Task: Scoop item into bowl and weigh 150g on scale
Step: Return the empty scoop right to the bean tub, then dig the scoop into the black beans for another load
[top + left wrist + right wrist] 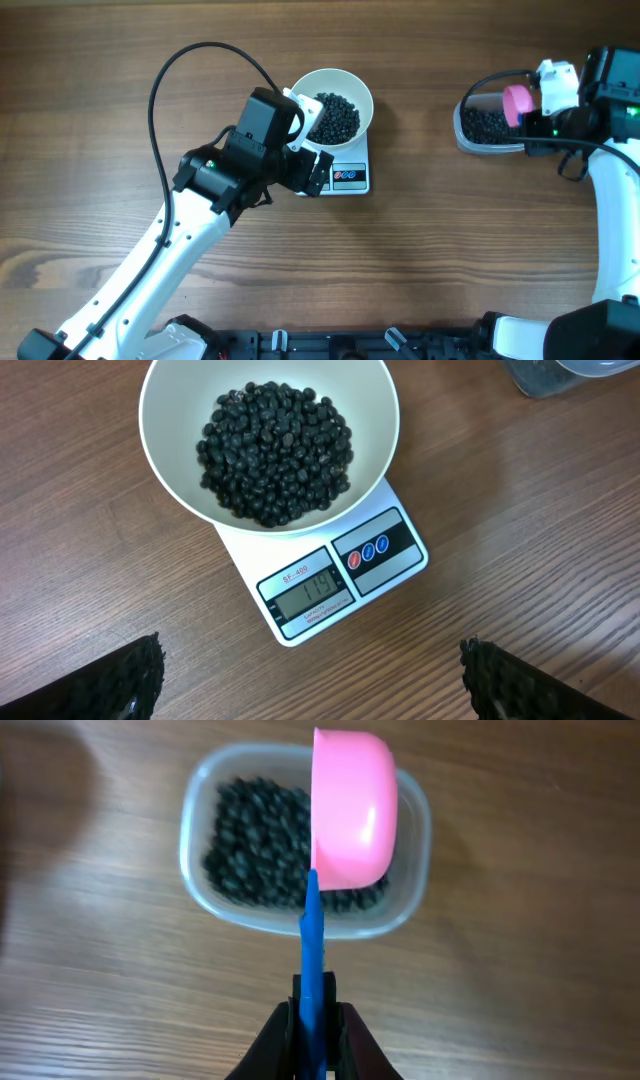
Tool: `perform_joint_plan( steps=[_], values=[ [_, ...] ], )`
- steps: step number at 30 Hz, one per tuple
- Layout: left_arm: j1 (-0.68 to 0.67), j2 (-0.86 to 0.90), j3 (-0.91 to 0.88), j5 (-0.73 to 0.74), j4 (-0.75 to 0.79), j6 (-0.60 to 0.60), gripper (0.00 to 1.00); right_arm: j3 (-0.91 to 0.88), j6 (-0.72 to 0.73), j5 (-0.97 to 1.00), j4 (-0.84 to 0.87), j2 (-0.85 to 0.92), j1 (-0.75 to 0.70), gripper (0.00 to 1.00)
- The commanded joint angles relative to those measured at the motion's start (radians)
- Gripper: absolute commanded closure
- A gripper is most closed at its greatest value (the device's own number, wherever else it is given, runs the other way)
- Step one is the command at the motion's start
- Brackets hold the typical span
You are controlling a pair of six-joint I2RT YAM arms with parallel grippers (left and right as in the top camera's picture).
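Overhead view: the white bowl [352, 80] sits on the scale [352, 178], at the middle toward the far side of the table [120, 60], with a heap of black beans [335, 115] inside. My left gripper [310, 160] hovers just near-left of the bowl, jaws spread wide and empty. At far right a clear tub [462, 130] holds more beans, and my right gripper [548, 108] holds a pink scoop [517, 104] over it.

Left wrist view: both fingertips [125, 678] stand far apart at the near corners, touching nothing. The bowl covers most of the scale. The display [310, 595] is lit, but I cannot read its digits with confidence.

Right wrist view: the jaws are clamped tight on the scoop's thin blue handle [312, 945]. The cup hangs over the tub with its back to the camera, so I cannot tell whether it is loaded.

Handling, as I judge it: the beans are hard, smooth and free-rolling, so they can only be moved by scoop, not pinched. The scoop seems light and stiff, and gripped at the handle's end it may swivel. The bowl is best left untouched, since contact would disturb the reading.
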Motion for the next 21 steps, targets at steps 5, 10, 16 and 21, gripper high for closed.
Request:
perform_joint_plan(
  steps=[5, 10, 16, 21],
  values=[
    [-0.005, 0.006, -0.007, 0.014, 0.000, 0.016, 0.00, -0.050, 0.001, 0.058, 0.060, 0.017, -0.011, 0.96],
    [-0.005, 0.006, -0.006, 0.014, 0.000, 0.016, 0.00, -0.050, 0.002, 0.049, 0.071, 0.080, -0.042, 0.96],
    [-0.005, 0.006, -0.006, 0.014, 0.000, 0.016, 0.00, -0.050, 0.002, 0.049, 0.072, 0.138, -0.051, 0.96],
    [-0.005, 0.006, -0.006, 0.014, 0.000, 0.016, 0.00, -0.050, 0.002, 0.009, 0.071, 0.189, -0.050, 0.96]
  ],
)
